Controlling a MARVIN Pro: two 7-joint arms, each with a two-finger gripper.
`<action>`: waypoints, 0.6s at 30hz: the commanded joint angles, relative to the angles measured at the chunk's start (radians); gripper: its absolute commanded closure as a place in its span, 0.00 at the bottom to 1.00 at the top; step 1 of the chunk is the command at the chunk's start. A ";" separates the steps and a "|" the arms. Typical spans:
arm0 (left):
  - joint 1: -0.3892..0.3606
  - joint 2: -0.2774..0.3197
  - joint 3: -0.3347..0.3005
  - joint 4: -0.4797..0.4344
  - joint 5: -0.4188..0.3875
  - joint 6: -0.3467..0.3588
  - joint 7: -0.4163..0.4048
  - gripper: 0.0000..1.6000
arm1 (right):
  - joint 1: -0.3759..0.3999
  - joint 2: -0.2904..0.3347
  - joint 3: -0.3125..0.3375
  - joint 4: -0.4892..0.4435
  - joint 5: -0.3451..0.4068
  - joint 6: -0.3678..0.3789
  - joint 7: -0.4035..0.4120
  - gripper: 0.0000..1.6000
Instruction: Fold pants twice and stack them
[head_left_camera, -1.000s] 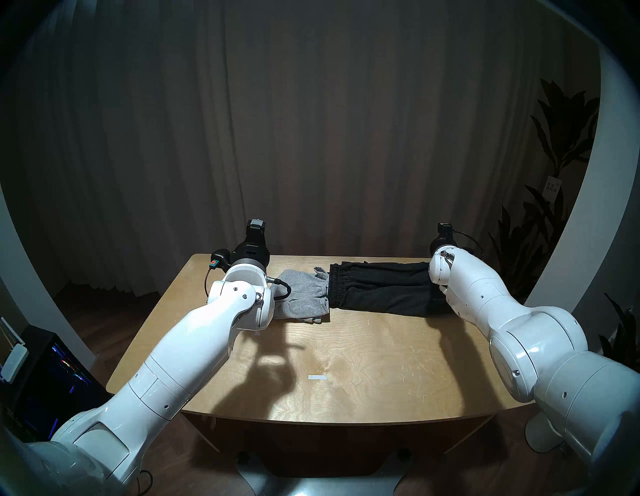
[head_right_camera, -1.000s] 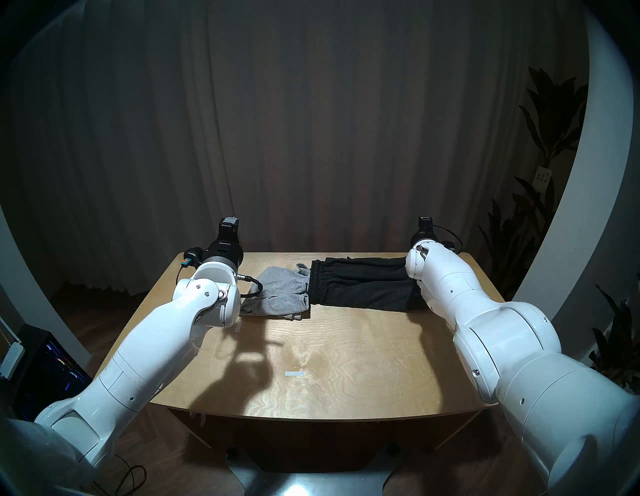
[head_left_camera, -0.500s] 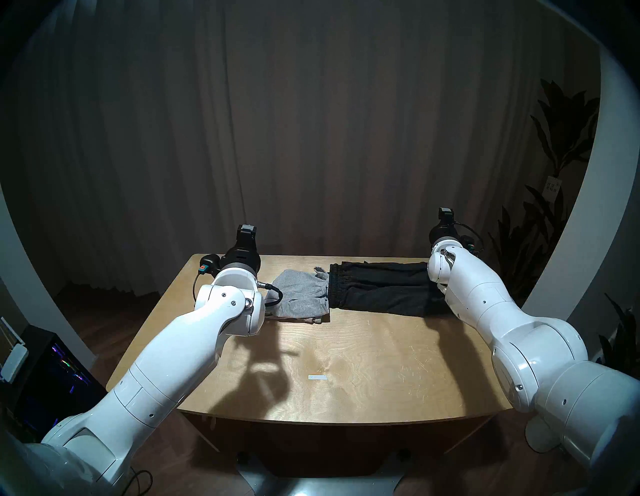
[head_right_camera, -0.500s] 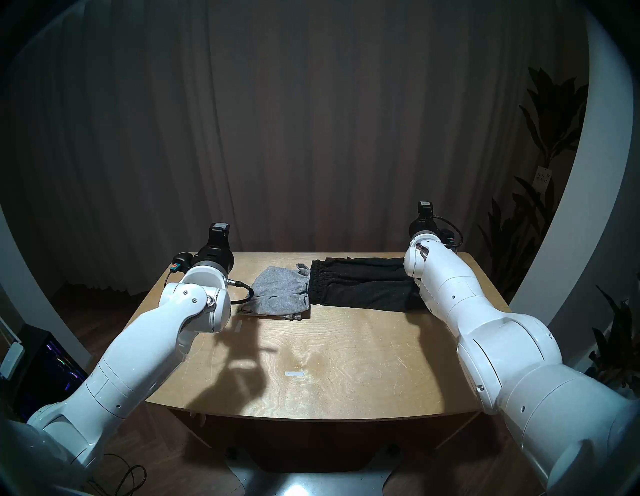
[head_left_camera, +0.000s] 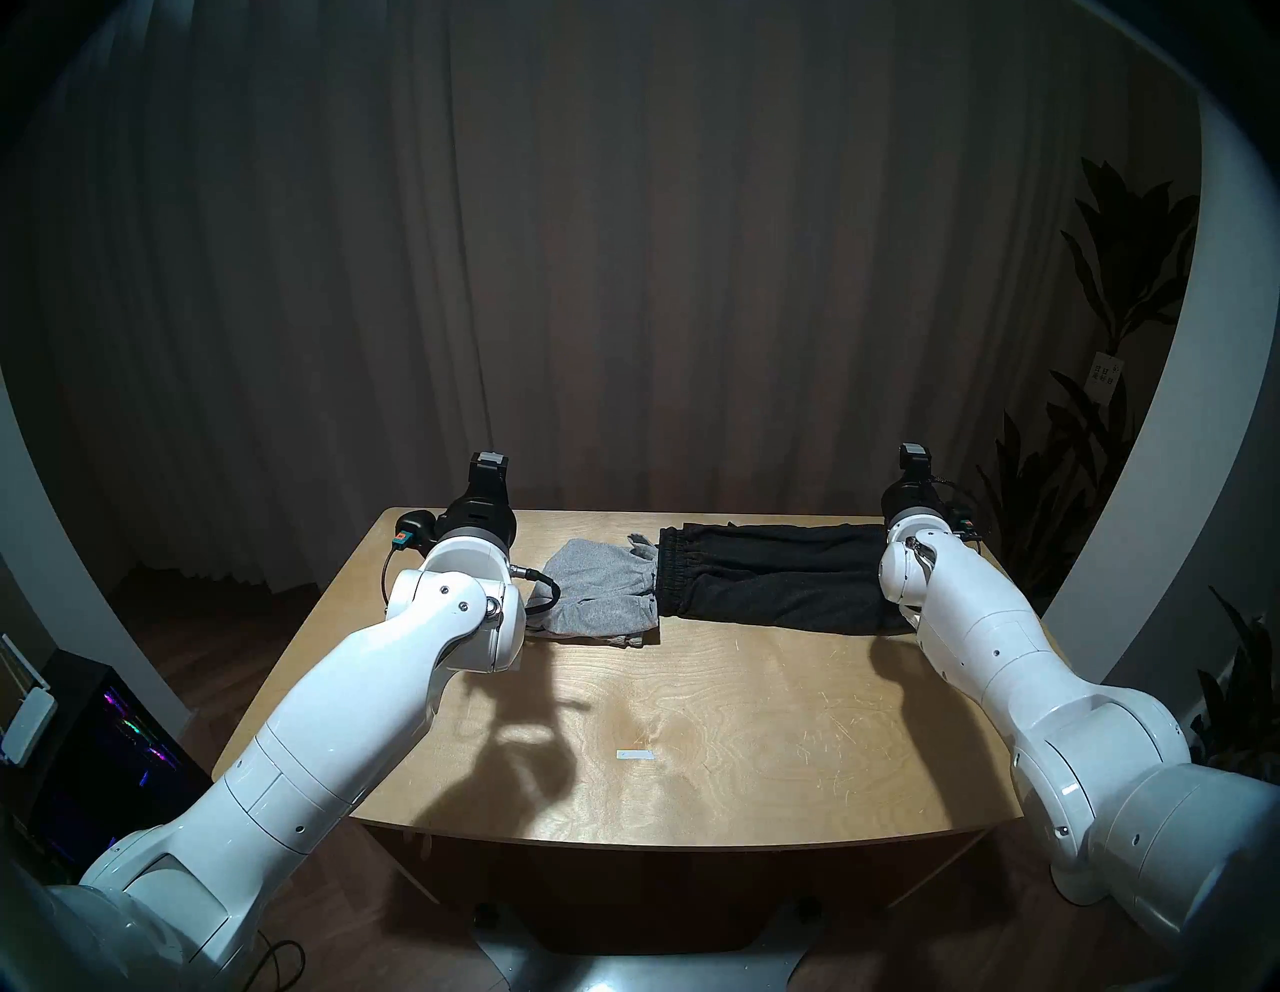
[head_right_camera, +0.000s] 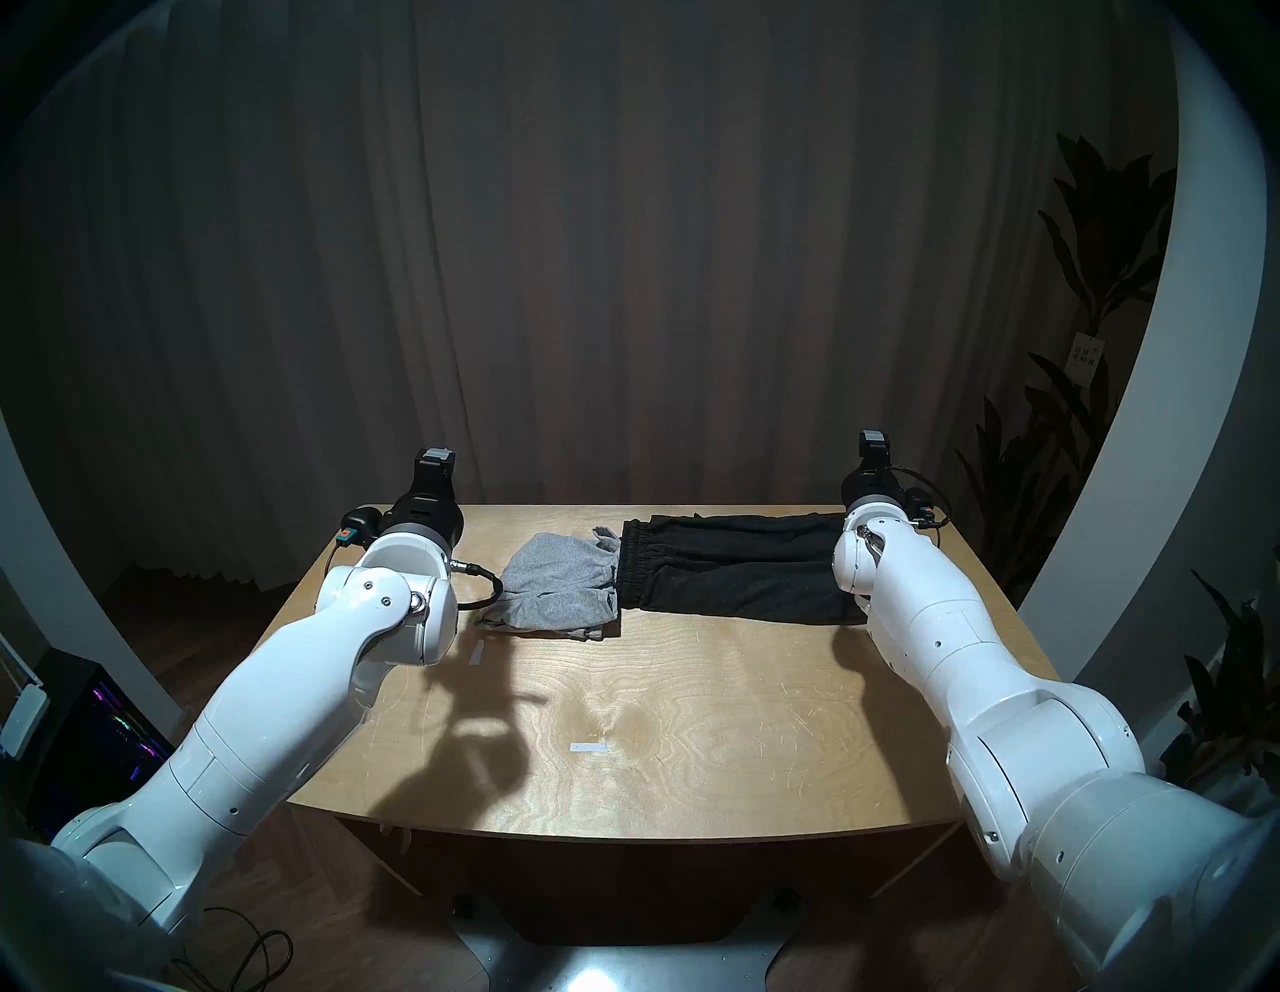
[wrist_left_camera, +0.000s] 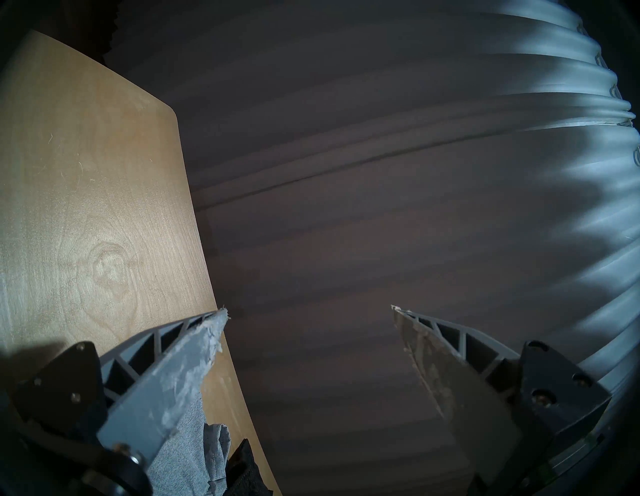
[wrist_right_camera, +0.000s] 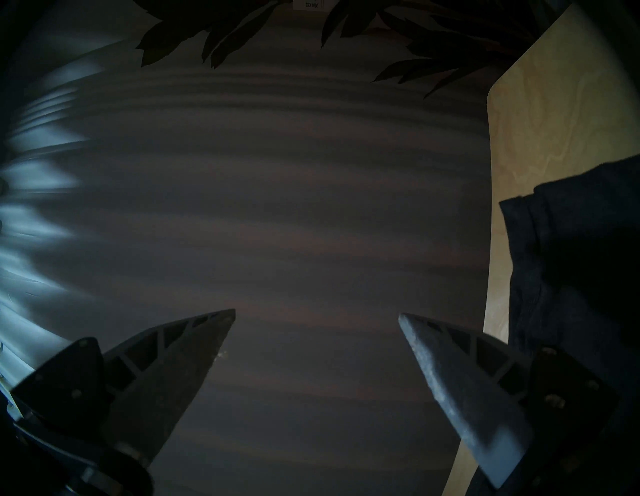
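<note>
The grey pants (head_left_camera: 602, 589) lie in a small flat bundle at the far middle of the table (head_left_camera: 692, 693). The black pants (head_left_camera: 769, 582) stretch in a long strip to their right, with the elastic waistband touching the grey pair. My left gripper (wrist_left_camera: 308, 308) hangs open and empty over the far table edge, left of the grey pants (wrist_left_camera: 194, 443), and points at the curtain. My right gripper (wrist_right_camera: 317, 313) is open and empty past the far right corner, beside the leg end of the black pants (wrist_right_camera: 571, 259).
A small white tape strip (head_left_camera: 634, 754) marks the table's near middle. A dark curtain (head_left_camera: 623, 277) hangs close behind the far edge. Plants (head_left_camera: 1108, 346) stand at the right. A lit computer case (head_left_camera: 104, 748) sits on the floor at the left.
The right arm swung right and a little higher, uncovering the black pants' right end. The left arm drew left, off the grey pants. Both grippers stayed open.
</note>
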 joint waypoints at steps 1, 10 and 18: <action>-0.021 -0.003 -0.007 -0.002 -0.002 0.007 -0.008 0.00 | -0.041 0.040 0.016 -0.104 0.003 0.006 0.031 0.00; -0.018 0.000 -0.006 0.011 -0.005 0.017 -0.007 0.00 | -0.106 0.078 0.022 -0.204 0.003 0.010 0.029 0.00; -0.017 0.002 -0.008 0.019 -0.007 0.031 -0.006 0.00 | -0.198 0.115 0.028 -0.282 0.009 0.021 0.004 0.00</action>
